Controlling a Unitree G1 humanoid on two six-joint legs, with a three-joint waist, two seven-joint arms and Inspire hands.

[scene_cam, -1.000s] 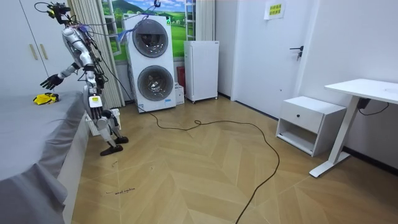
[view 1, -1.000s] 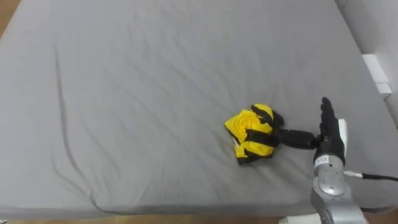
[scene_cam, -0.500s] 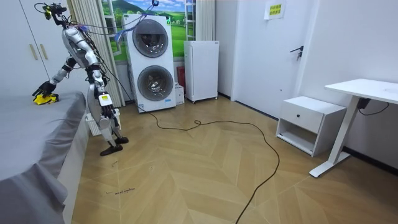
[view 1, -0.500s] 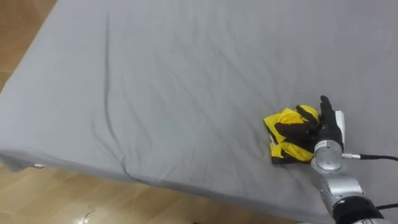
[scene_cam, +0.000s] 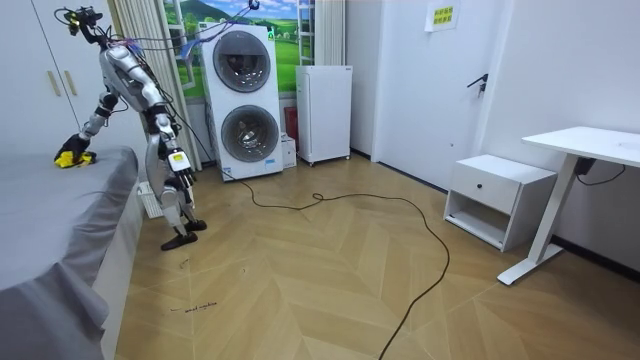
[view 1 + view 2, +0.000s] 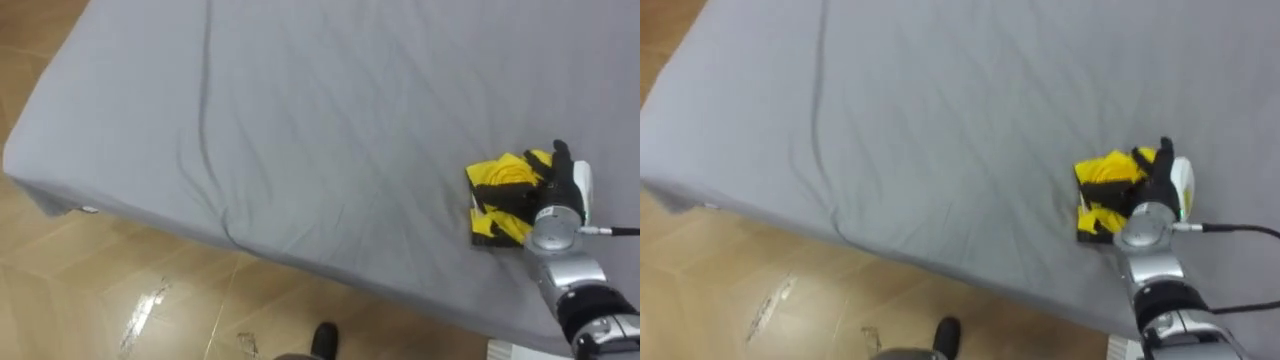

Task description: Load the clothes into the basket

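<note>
Right hand (image 6: 556, 188) clamped on yellow garment (image 6: 492, 172), partly hiding it, on bed (image 6: 300, 120).

clothes (image 6: 492, 182) on bed (image 6: 300, 120), right hand (image 6: 560, 188) on them

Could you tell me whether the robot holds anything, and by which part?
The right robot hand grips the yellow garment by its right-hand edge, fingers curled over it; it lies on the bed.

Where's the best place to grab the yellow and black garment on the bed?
Grip the raised middle of the yellow garment, from above on its right side, where the right hand rests. It lies bunched in a compact heap on the flat bed, so the top folds stand proud.
</note>
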